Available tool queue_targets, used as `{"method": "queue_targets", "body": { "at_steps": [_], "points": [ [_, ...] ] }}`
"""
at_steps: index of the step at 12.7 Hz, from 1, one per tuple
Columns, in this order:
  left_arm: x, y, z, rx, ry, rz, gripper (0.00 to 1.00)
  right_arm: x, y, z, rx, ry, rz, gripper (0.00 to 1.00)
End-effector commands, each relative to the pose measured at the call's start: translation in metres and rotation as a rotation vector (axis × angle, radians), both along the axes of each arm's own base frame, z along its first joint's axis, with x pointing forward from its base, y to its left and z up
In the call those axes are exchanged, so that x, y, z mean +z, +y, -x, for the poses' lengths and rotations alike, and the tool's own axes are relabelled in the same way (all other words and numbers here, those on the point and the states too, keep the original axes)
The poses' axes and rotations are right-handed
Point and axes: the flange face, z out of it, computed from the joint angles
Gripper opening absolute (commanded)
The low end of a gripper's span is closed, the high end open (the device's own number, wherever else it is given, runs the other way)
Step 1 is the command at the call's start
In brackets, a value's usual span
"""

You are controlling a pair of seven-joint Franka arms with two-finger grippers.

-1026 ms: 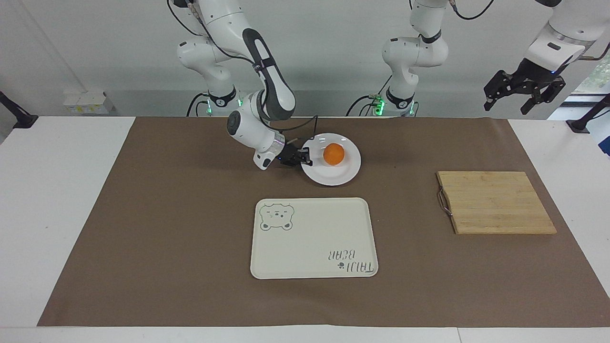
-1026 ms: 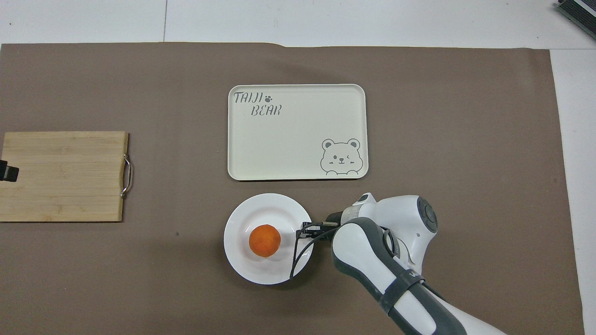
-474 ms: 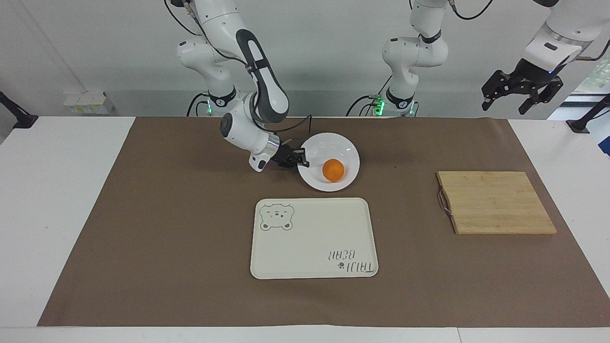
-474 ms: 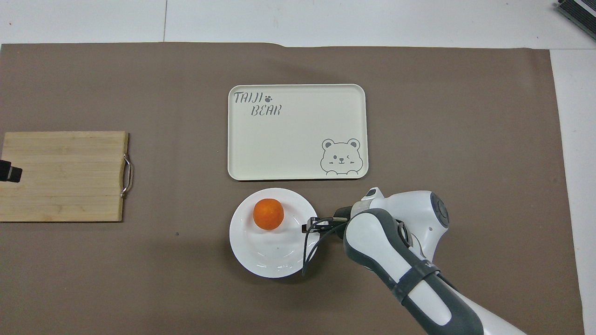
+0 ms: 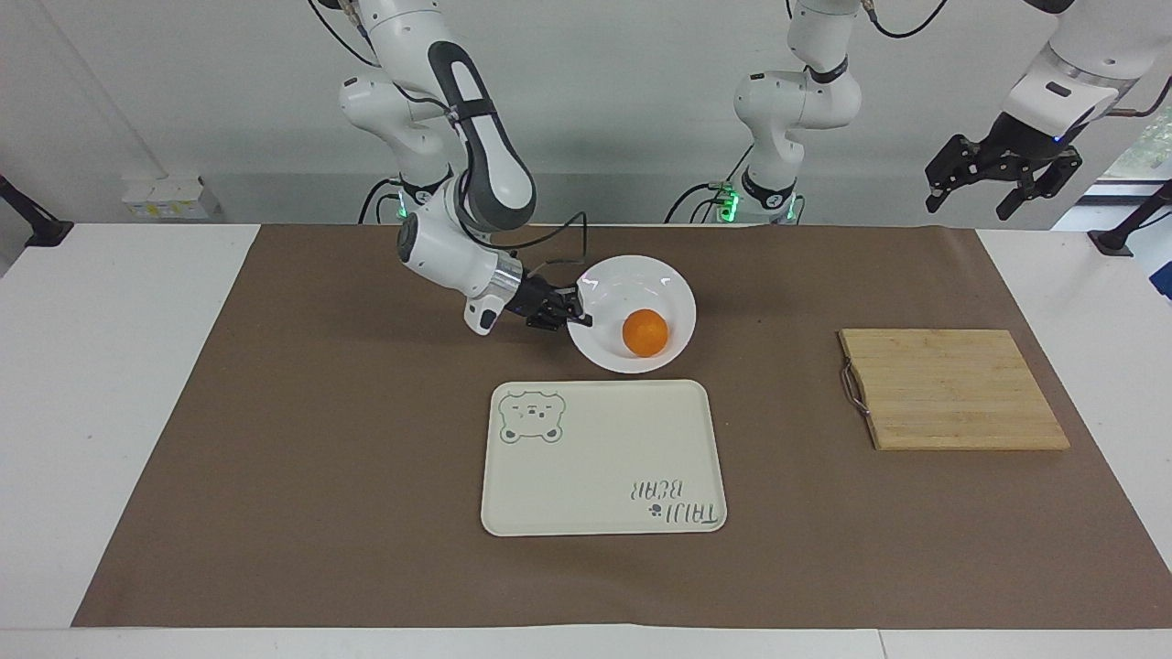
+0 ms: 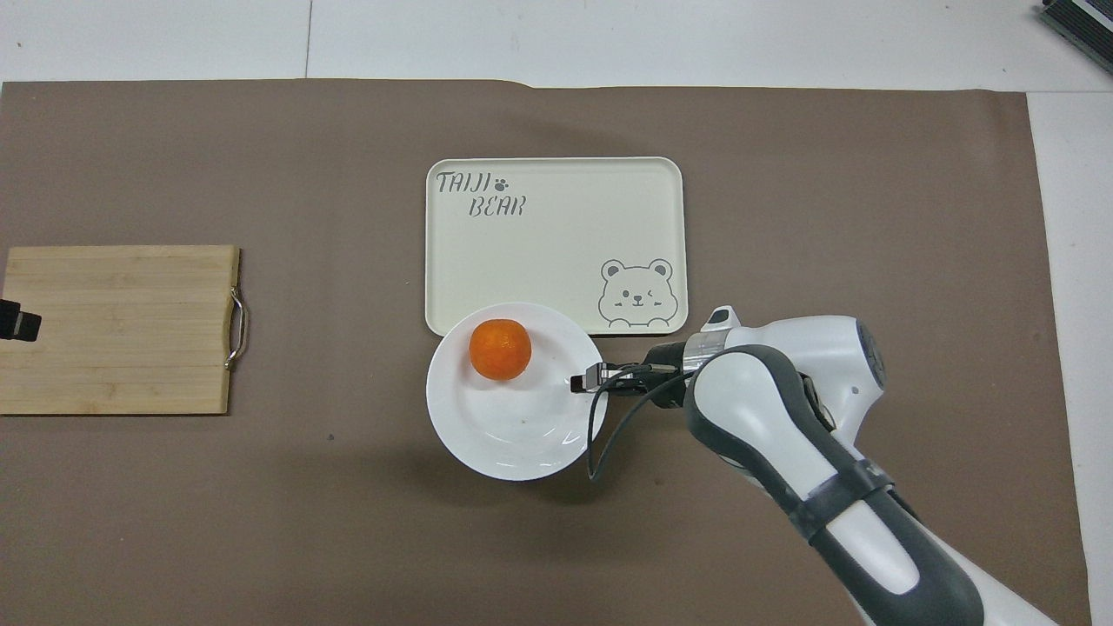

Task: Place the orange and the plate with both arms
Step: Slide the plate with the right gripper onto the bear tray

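The white plate [image 5: 632, 267] is held by its rim in my right gripper [image 5: 579, 314], raised off the brown mat and tilted. The orange [image 5: 645, 332] lies in the plate at its low side, toward the tray. In the overhead view the plate [image 6: 513, 443] overlaps the tray's edge nearest the robots, the orange [image 6: 500, 349] sits on it, and the right gripper [image 6: 581, 380] is shut on the rim at the right arm's end. My left gripper [image 5: 998, 176] hangs high and open over the left arm's end of the table, waiting.
A cream bear-print tray [image 5: 604, 458] lies on the mat, farther from the robots than the plate. A wooden cutting board [image 5: 952, 389] with a metal handle lies toward the left arm's end. The left gripper's tip [image 6: 17, 322] shows over the board.
The right gripper has lifted the plate by its rim, tilted it and carried it toward the tray. The orange has rolled from the plate's middle to its tray side. The left arm barely moved.
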Motion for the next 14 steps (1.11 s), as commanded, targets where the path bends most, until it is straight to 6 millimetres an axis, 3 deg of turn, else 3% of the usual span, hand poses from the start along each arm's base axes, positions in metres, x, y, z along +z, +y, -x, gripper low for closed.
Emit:
{"method": "queue_targets", "body": {
  "at_steps": [1, 5, 9, 11, 14],
  "points": [
    [0.003, 0.004, 0.004, -0.001, 0.006, -0.013, 1.0, 0.012, -0.016, -0.032, -0.026, -0.017, -0.049, 0.0],
    [0.003, 0.004, 0.004, -0.001, 0.006, -0.013, 1.0, 0.031, -0.036, -0.087, -0.046, -0.048, 0.033, 0.0],
    [0.003, 0.004, 0.004, -0.001, 0.006, -0.013, 1.0, 0.007, -0.035, -0.137, -0.037, -0.077, 0.094, 0.0],
    [0.003, 0.004, 0.004, -0.001, 0.006, -0.013, 1.0, 0.011, -0.027, -0.155, -0.034, -0.092, 0.156, 0.0],
    [0.003, 0.004, 0.004, -0.001, 0.006, -0.013, 1.0, -0.02, -0.023, -0.176, -0.043, -0.101, 0.209, 0.0]
  ]
}}
